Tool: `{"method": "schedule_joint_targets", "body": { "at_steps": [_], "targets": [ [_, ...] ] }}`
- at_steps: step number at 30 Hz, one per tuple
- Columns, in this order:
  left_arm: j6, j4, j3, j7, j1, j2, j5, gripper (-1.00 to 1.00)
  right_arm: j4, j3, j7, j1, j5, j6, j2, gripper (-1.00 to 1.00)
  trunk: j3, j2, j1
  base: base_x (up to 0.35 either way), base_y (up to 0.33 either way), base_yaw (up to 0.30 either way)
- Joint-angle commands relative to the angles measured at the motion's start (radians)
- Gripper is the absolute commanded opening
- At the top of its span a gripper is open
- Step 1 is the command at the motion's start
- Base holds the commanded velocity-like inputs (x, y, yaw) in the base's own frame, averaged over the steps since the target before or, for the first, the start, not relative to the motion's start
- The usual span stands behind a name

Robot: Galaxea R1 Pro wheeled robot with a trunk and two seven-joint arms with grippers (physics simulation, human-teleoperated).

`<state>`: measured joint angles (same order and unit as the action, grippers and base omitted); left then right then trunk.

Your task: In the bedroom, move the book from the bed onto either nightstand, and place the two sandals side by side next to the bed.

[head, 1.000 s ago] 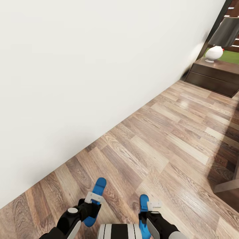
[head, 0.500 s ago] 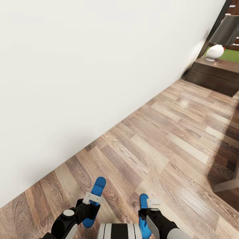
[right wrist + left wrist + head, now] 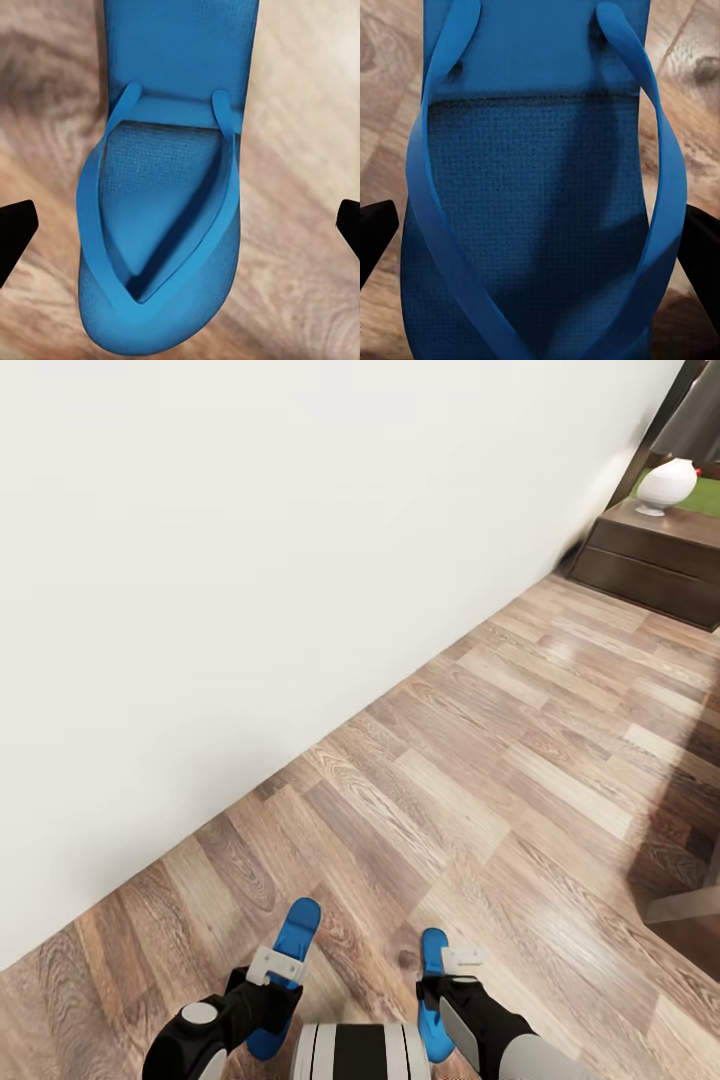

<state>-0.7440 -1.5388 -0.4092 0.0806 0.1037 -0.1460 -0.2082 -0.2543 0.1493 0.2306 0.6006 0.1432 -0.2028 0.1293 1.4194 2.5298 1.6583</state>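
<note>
In the head view both arms reach down low over the wood floor (image 3: 520, 760) by the white wall (image 3: 250, 560). The left gripper (image 3: 275, 966) hangs over the left sandal (image 3: 297, 930), the right gripper (image 3: 462, 958) over the right sandal (image 3: 433, 952); a nightstand (image 3: 655, 560) stands far right.

Left wrist view: black fingers (image 3: 375, 232) spread apart flank the left sandal (image 3: 540, 187).

Right wrist view: fingers (image 3: 15, 225) stand wide apart around the right sandal (image 3: 169, 195) lying on the floor.

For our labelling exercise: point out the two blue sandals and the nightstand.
Left sandal (image 3: 296, 932): head view, on the sole's front end.
Right sandal (image 3: 433, 952): head view, on the sole's front end.
Nightstand (image 3: 652, 560): head view, on its dark drawer front.
</note>
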Motion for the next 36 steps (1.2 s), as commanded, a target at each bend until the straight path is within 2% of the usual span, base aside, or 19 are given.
{"method": "schedule_joint_targets", "body": {
  "at_steps": [1, 14, 18, 23, 25, 31, 36],
  "targets": [
    [-0.004, -0.006, -0.002, 0.008, 0.000, -0.003, -0.010, -1.00, -0.002, 0.009, 0.007, 0.001, 0.010, -0.006, 0.000, 1.00, 0.005, 0.001, 0.000, 0.000, 0.000, 0.000],
    [-0.013, -0.043, -0.003, 0.008, -0.003, -0.018, -0.011, -1.00, -0.003, 0.009, 0.007, 0.010, 0.009, -0.006, 0.000, 1.00, 0.005, 0.001, 0.000, 0.000, 0.000, 0.000],
    [-0.013, -0.045, -0.003, 0.008, -0.004, -0.019, -0.011, -1.00, -0.006, 0.009, 0.007, 0.014, 0.008, -0.027, 0.000, 1.00, 0.020, 0.001, 0.002, 0.000, 0.000, 0.000],
    [-0.014, -0.045, -0.003, 0.008, -0.004, -0.020, -0.011, -1.00, -0.013, 0.009, 0.007, 0.021, 0.006, -0.067, 0.000, 1.00, 0.020, 0.001, 0.002, 0.000, 0.000, 0.000],
    [-0.014, -0.046, -0.003, 0.008, -0.004, -0.020, -0.011, -1.00, -0.013, 0.009, 0.007, 0.025, 0.006, -0.073, 0.000, 1.00, 0.020, 0.001, 0.002, 0.000, 0.000, 0.000],
    [-0.014, -0.046, -0.003, 0.008, -0.004, -0.020, -0.011, -1.00, -0.014, 0.009, 0.007, 0.033, 0.006, -0.079, 0.000, 1.00, 0.043, 0.003, 0.005, 0.000, 0.000, 0.000],
    [-0.014, -0.046, -0.003, 0.008, -0.004, -0.020, -0.011, -1.00, -0.014, 0.009, 0.007, 0.039, 0.006, -0.082, 0.000, 1.00, 0.043, 0.003, 0.005, 0.000, 0.000, 0.000]
  ]
}}
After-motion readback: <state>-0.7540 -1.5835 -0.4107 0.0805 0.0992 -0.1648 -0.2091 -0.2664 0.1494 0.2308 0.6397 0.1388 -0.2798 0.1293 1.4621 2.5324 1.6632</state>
